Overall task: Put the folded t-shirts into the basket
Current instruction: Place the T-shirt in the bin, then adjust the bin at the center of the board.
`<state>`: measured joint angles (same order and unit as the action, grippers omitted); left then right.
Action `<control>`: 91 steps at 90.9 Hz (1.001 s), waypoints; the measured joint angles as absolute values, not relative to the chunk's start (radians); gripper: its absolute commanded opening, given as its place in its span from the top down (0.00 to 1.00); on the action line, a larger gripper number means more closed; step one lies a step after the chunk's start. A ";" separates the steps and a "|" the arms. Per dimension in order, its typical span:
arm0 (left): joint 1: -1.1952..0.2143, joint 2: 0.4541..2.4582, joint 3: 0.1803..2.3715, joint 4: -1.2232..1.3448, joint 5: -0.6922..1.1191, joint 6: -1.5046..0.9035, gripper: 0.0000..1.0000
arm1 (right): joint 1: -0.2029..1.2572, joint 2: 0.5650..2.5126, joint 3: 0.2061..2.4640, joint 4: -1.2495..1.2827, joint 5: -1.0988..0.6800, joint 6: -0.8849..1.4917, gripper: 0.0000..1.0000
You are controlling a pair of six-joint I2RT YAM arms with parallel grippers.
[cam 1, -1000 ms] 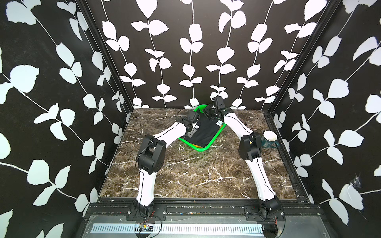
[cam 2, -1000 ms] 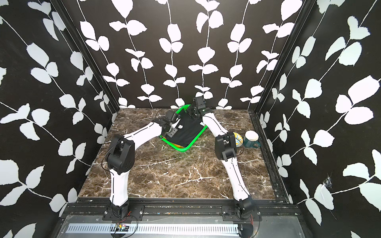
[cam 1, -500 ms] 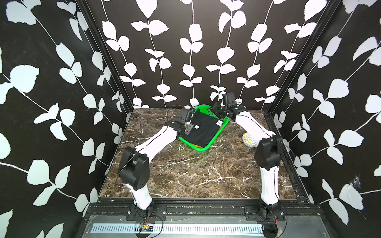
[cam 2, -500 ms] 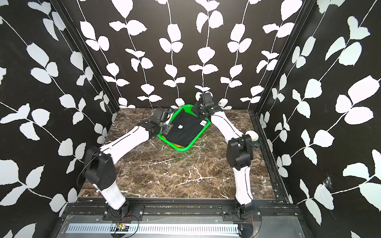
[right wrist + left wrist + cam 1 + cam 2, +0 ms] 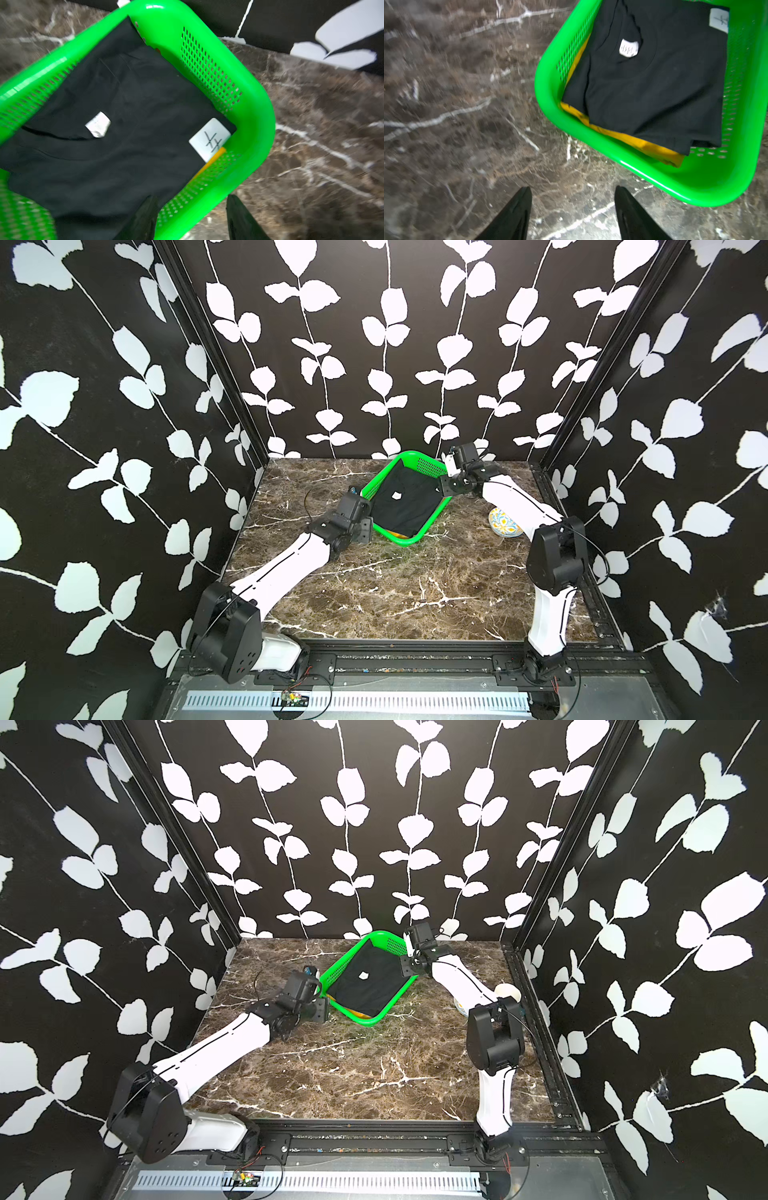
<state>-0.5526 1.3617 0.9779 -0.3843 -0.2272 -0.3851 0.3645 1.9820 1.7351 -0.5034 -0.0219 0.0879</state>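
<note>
**Green basket holding folded t-shirts, flanked by two spread grippers**

Principal item. The basket point(image 5: 400, 540) point(image 5: 365, 1021) point(image 5: 623, 160) point(image 5: 259, 104), bright green with perforated sides, is being shown toward the far middle of the table point(image 5: 415, 593) point(image 5: 374, 1073), set at an angle to the back wall. The black t-shirt point(image 5: 405, 506) point(image 5: 370, 986) point(image 5: 654, 83) point(image 5: 124, 155) is being carried uppermost inside it, folded flat, with its white tag point(image 5: 628, 48) point(image 5: 98, 124) turned upward. The yellow-orange t-shirt point(image 5: 654, 147) point(image 5: 209, 162) is being covered by the black one, with only its edges showing. A label sticker point(image 5: 719, 19) point(image 5: 209, 139) is being displayed in one inner corner.

Tools. The left gripper point(image 5: 572, 188) point(image 5: 362, 531) is being held over bare marble just beside the basket's left-hand side. Its fingers point(image 5: 517, 214) are being held apart, with nothing between them. The right gripper point(image 5: 191, 196) point(image 5: 444, 485) is being held at the basket's right-hand side. Its fingers point(image 5: 145, 216) are being held apart astride the rim, one over the black t-shirt and one outside, and nothing is being pinched.

Other contents. A patterned bowl point(image 5: 503, 523) is being partly hidden behind the right arm point(image 5: 515, 502), well apart from the basket.

Surface and enclosure. The table is being presented as brown marble with white veins. It is being enclosed by walls point(image 5: 374, 344) point(image 5: 353, 824) of black with white leaves on vines. It is being edged by black rails point(image 5: 415, 655), and a pale slotted strip point(image 5: 353, 701) is being shown in front of them.
</note>
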 measured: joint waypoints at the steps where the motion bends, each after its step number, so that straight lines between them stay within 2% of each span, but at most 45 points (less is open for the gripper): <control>1: -0.553 1.361 0.971 -0.382 -0.223 -0.397 0.34 | 0.362 1.982 1.735 -0.498 -0.022 0.072 0.43; 10: -0.553 1.362 0.953 -0.375 -0.186 -0.444 0.34 | 0.319 2.011 1.765 -0.467 -0.038 0.005 0.41; 28: -0.553 1.362 0.960 -0.369 -0.161 -0.474 0.34 | 0.237 2.197 1.995 -0.470 -0.113 -0.047 0.41; 48: -0.553 1.391 0.961 -0.367 -0.162 -0.476 0.34 | 0.228 2.339 2.131 -0.522 -0.191 -0.021 0.43; 52: -0.553 1.396 0.961 -0.368 -0.165 -0.476 0.34 | 0.229 2.344 2.131 -0.519 -0.184 -0.015 0.45; 69: -0.553 1.393 0.961 -0.373 -0.202 -0.470 0.33 | 0.226 2.333 2.109 -0.495 -0.183 0.001 0.69; 91: -0.553 1.314 0.952 -0.398 -0.283 -0.427 0.33 | 0.253 2.116 1.757 -0.420 -0.194 0.056 0.77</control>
